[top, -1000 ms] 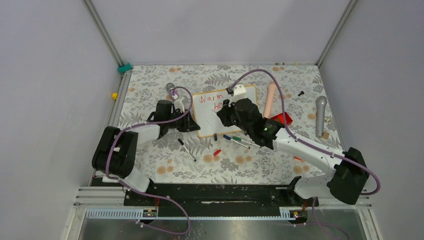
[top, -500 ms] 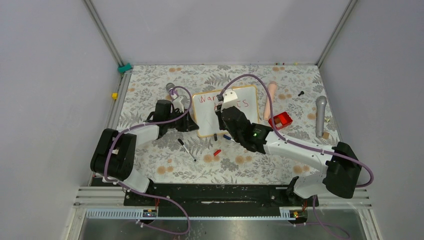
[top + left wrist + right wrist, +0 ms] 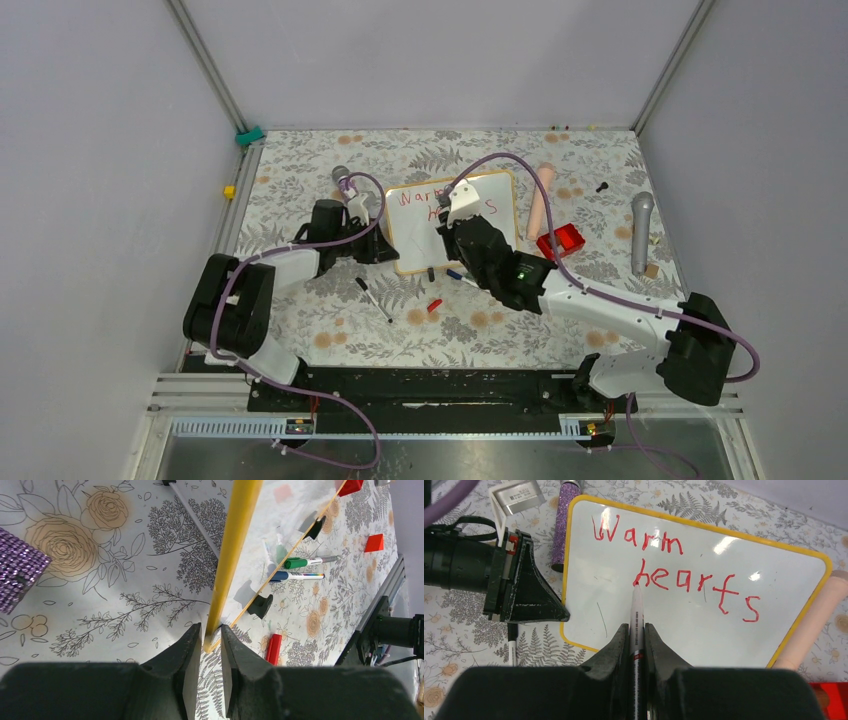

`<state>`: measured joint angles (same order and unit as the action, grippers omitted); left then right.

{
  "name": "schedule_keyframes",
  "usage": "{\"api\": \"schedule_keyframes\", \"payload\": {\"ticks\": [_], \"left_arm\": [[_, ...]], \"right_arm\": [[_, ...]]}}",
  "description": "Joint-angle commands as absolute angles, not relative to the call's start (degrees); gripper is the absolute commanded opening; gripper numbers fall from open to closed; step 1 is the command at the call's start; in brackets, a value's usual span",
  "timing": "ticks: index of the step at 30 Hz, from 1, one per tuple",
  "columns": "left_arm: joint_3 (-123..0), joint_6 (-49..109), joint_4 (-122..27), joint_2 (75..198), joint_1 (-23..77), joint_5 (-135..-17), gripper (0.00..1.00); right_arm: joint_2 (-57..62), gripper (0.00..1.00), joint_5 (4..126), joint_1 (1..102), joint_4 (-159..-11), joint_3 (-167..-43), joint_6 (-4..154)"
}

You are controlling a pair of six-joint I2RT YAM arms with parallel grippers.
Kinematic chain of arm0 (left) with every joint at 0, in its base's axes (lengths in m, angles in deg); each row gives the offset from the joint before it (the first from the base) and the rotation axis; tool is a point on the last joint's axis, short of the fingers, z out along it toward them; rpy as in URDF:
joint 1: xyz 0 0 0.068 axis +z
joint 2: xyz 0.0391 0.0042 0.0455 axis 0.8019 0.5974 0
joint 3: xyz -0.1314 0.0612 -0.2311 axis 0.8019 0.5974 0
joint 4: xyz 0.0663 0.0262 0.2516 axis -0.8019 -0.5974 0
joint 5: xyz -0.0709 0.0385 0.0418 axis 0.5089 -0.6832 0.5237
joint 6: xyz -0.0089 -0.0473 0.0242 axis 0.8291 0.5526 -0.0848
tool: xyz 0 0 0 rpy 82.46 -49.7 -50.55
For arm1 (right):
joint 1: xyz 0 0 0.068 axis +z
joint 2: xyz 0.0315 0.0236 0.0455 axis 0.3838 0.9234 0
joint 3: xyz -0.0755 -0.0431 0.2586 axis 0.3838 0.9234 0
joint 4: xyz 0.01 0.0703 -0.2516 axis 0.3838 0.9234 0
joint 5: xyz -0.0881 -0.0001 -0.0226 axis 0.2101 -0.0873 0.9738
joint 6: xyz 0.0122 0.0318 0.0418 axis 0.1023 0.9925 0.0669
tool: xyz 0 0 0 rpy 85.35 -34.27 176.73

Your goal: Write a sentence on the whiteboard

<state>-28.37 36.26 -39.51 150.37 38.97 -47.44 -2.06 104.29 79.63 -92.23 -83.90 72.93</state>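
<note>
Writing step, midway. The whiteboard (image 3: 408, 240) lies on the flowered tablecloth (image 3: 330, 300), in the middle of the table toward its far side, between the two arms. The left gripper (image 3: 207, 630) is clenched on the near-left corner of the board's yellow-wood frame, one finger on each side, steadying it. The right gripper (image 3: 637, 627) is closed tight on a red marker (image 3: 637, 610), whose tip stands at the foot of the "h". Whether the tip touches the surface cannot be told.

The sentence (image 3: 659, 579) so far reads "Warm" and, a line lower and further right, "hearts", in red, uneven handwriting. The board is glossy white with bright reflections, rounded corners and small black feet. Bare surface is left below the words. Judged from this, the next move calls for carrying the tip to that bare strip and starting another word, with the left grip held firm.
</note>
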Motion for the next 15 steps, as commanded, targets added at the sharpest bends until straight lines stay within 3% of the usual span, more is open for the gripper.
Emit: {"api": "schedule_keyframes", "payload": {"ticks": [1, 11, 15], "left_arm": [[-30.5, 36.4, -36.7, 152.5, 39.4, -45.6, 0.21], [-30.9, 36.9, -36.3, 153.7, 39.4, -44.5, 0.25], [-31.3, 37.1, -36.3, 154.3, 39.4, -44.3, 0.2]], "right_arm": [[-5.0, 0.0, 104.0, 80.0, -93.4, -85.5, 70.2], [-6.7, 0.0, 100.4, 80.0, -93.7, -83.4, 69.1], [-5.9, 0.0, 99.1, 80.0, -93.0, -83.5, 70.3]]}}
